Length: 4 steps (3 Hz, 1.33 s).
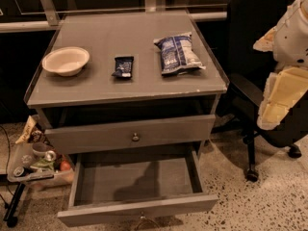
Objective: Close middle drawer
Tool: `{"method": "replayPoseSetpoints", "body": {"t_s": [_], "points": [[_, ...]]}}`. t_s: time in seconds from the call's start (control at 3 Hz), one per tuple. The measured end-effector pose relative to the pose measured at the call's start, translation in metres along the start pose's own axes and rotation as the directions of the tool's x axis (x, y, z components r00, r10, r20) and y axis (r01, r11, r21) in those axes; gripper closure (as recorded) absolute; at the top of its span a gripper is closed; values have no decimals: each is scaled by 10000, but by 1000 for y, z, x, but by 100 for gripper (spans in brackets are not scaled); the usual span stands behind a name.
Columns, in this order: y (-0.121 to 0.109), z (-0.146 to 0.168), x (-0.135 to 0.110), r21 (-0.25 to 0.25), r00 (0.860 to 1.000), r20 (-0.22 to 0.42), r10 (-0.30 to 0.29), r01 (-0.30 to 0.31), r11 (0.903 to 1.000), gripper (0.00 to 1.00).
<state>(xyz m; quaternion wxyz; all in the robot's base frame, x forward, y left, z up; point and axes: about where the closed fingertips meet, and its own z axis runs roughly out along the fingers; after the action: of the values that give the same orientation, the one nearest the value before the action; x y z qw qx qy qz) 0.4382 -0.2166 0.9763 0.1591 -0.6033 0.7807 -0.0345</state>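
Though wide open, middle drawer (120, 211), front edge free; hand (276, 102) far right

The middle drawer (137, 182) on my screen is grey wood, and it stands pulled far out from the cabinet, well forward of the front above it; its box lies open to the camera, with a bare flat grey floor and low side walls; a shadow falls across the floor; its plain flat front runs along the bottom of the view, tilted slightly lower at the left; a small metal knob sits at the middle of that front, partly cut by the frame edge; my open gripper and the arm's pale body (288, 57) show at the right edge.
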Motion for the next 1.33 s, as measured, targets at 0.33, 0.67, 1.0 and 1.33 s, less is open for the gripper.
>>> {"method": "replayPoseSetpoints", "body": {"t_s": [0.33,0.67,1.0,1.33], "points": [[0,0,0,0,10000,0,0,0,10000,0],[0,0,0,0,10000,0,0,0,10000,18],[0,0,0,1,10000,0,0,0,10000,42],[0,0,0,2,10000,1,0,0,10000,65]]}}
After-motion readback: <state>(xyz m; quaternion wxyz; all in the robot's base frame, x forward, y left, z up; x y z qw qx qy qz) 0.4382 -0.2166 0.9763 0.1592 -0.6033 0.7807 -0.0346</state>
